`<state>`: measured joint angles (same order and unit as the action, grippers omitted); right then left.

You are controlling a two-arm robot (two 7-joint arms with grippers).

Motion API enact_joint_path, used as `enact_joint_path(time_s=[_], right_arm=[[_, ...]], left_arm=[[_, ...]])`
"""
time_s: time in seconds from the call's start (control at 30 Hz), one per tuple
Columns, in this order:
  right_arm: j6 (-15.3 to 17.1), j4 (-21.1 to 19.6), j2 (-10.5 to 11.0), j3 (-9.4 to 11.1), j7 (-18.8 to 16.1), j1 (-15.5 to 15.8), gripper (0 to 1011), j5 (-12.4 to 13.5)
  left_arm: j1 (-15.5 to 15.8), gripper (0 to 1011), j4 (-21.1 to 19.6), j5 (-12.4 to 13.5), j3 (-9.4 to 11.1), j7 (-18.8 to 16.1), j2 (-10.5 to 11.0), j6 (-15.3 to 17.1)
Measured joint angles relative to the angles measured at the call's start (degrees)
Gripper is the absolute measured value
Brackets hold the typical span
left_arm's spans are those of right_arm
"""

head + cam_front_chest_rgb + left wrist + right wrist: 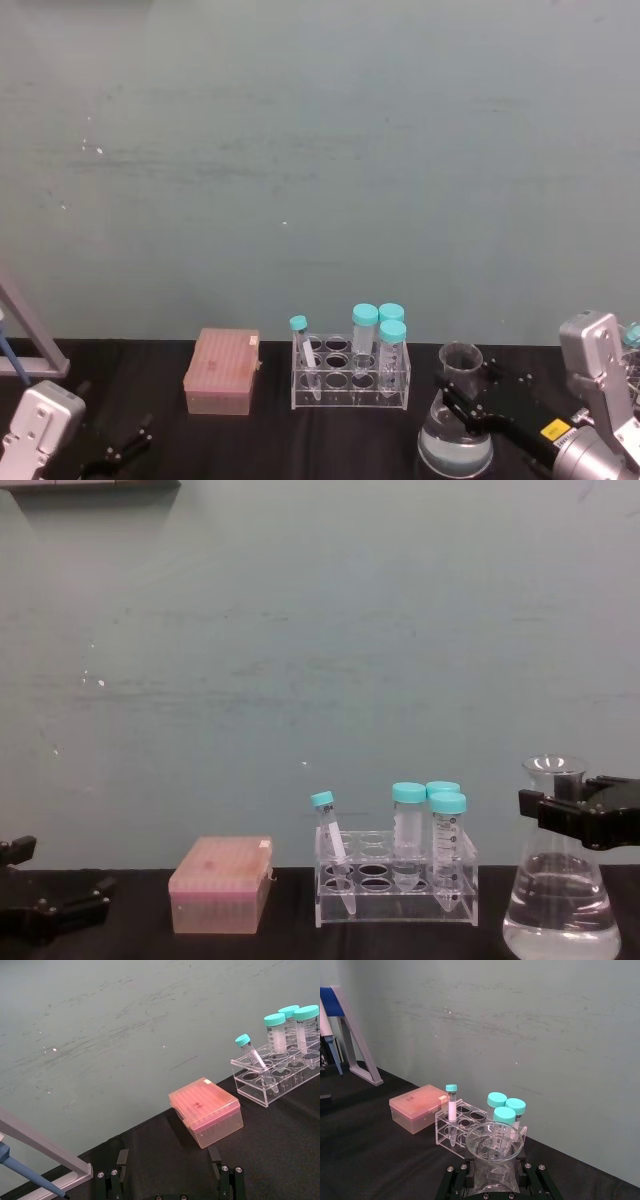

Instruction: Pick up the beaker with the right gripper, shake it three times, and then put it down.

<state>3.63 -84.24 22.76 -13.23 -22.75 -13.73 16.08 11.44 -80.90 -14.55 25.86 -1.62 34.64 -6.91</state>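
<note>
Beaker (455, 440): stood upright just right of the tube rack (350, 380), long axis vertical.
Right gripper (494, 1173): level with the neck, fingers clamped on it from either side.
Left gripper (170, 1185): fingers spread wide, well apart at far left.

A black tabletop (330, 440) carries everything. Taking the clear tube rack (350, 385) as centre in the head view, a pink lidded tip box (222, 372) sits at 9 o'clock, just beside it. The grey foot of a pipette stand (35, 350) lies well beyond, also at 9. The beaker (455, 452), part-filled with clear liquid, is at 4 o'clock, near the rack; whether its base touches the top cannot be told.
</note>
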Motion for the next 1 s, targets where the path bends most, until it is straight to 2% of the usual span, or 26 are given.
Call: enact_joint_path(time_s=[0.17,0.27,0.3,0.33,0.43,0.47,0.53,0.6,0.63,0.67,0.7,0.73,0.87,1.0], right_arm=[[0.0,0.0,0.0,0.0,0.0,0.0,450,0.1],[1.9,0.1,-1.3,1.6,-1.5,0.1,450,5.3],[3.1,0.2,-2.2,2.5,-2.2,0.2,450,8.3],[3.9,0.2,-2.7,3.1,-2.6,0.3,450,9.9],[6.5,0.2,-4.3,4.8,-3.2,0.4,450,14.6],[8.1,0.2,-5.3,6.0,-3.2,0.5,450,17.6],[10.0,0.0,-6.3,7.2,-3.1,0.6,450,20.5],[15.0,-0.5,-8.5,9.9,-1.8,1.1,450,26.7],[15.0,-0.5,-8.5,9.9,-1.8,1.1,450,26.7],[17.7,-0.8,-9.5,11.2,-0.5,1.4,450,29.6],[19.0,-0.9,-10.2,11.9,0.2,1.5,450,31.0],[21.3,-1.1,-11.3,13.2,1.7,1.8,450,33.7],[24.7,-1.8,-13.2,15.3,4.7,2.5,450,38.1],[25.5,-2.2,-13.3,15.7,5.9,2.9,450,39.5]], left_arm=[[0.0,1000,0.0,0.0,0.0,0.0,0.0,0.0],[0.0,1000,0.0,0.0,0.0,0.0,0.0,0.0],[0.0,1000,0.0,0.0,0.0,0.0,0.0,0.0],[0.0,1000,0.0,0.0,0.0,0.0,0.0,0.0],[0.0,1000,0.0,0.0,0.0,0.0,0.0,0.0],[0.0,1000,0.0,0.0,0.0,0.0,0.0,0.0],[0.0,1000,0.0,0.0,0.0,0.0,0.0,0.0],[0.0,1000,0.0,0.0,0.0,0.0,0.0,0.0],[0.0,1000,0.0,0.0,0.0,0.0,0.0,0.0],[0.0,1000,0.0,0.0,0.0,0.0,0.0,0.0],[0.0,1000,0.0,0.0,0.0,0.0,0.0,0.0],[0.0,1000,0.0,0.0,0.0,0.0,0.0,0.0],[0.0,1000,0.0,0.0,0.0,0.0,0.0,0.0],[0.0,1000,0.0,0.0,0.0,0.0,0.0,0.0]])
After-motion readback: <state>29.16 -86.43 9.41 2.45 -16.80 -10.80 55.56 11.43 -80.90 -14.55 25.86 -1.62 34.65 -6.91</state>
